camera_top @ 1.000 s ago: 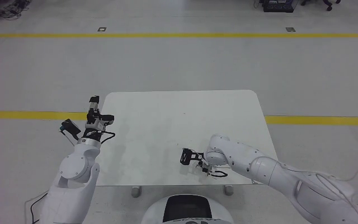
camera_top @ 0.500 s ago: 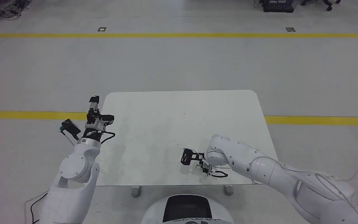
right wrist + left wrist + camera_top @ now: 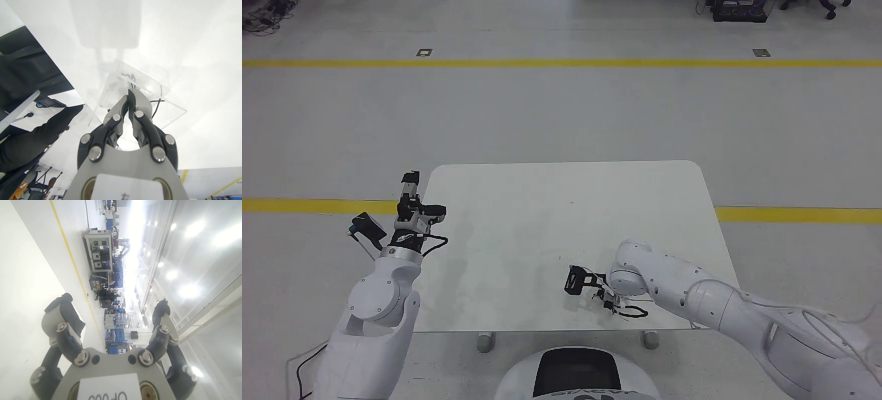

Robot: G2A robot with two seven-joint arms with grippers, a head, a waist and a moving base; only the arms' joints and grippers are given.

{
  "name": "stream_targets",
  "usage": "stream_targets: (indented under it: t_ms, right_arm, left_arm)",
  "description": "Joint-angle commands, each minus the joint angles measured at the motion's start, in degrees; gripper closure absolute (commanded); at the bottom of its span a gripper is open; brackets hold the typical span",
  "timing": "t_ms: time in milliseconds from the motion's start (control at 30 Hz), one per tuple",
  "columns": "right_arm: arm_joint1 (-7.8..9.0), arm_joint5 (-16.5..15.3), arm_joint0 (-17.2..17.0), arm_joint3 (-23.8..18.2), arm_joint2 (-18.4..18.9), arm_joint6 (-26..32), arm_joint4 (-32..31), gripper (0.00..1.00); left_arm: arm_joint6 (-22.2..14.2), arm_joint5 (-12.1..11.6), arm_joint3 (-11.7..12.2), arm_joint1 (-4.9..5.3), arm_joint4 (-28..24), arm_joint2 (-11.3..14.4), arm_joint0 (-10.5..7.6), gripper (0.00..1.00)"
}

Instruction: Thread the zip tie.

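While the left gripper (image 3: 113, 300) has stayed spread open and idle at the table's (image 3: 562, 200) left edge, the right gripper (image 3: 129, 92) has stayed in place by the front edge over the last second. Its fingers are pinched tight on the zip tie (image 3: 157, 106), a thin black strand lying over a clear plate (image 3: 151, 81) by that front edge. Finding: fine alignment appears under way; threading not yet confirmed.

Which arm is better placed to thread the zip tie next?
Right. The right gripper is down at the clear plate, jaws shut on the zip tie; the left gripper is open, off the table.
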Motion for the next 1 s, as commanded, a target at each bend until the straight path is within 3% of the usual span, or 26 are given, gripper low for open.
stream_targets:
  t_ms: [0, 200, 233, 300, 967]
  right_arm:
    - [-0.06, 0.0, 0.0, 0.06, 0.0, -0.1, -0.04, 1.0]
    - [0.06, 0.0, 0.12, -0.2, 0.0, -0.39, -0.31, 1.0]
    - [0.1, 0.0, 0.14, -0.22, 0.0, -0.48, -0.33, 0.93]
    - [0.19, 0.0, 0.15, -0.26, 0.0, -0.68, -0.32, 0.91]
    - [0.36, 0.0, 0.41, -0.65, 0.0, -0.69, -0.65, 0.92]
  left_arm:
    - [0.0, 0.0, 0.0, 0.0, 0.0, 0.0, 0.0, 0.0]
    - [0.0, 0.0, 0.0, 0.0, 0.0, 0.0, 0.0, 0.0]
    - [0.0, 0.0, 0.0, 0.0, 0.0, 0.0, 0.0, 0.0]
    - [0.0, 0.0, 0.0, 0.0, 0.0, 0.0, 0.0, 0.0]
    - [0.0, 0.0, 0.0, 0.0, 0.0, 0.0, 0.0, 0.0]
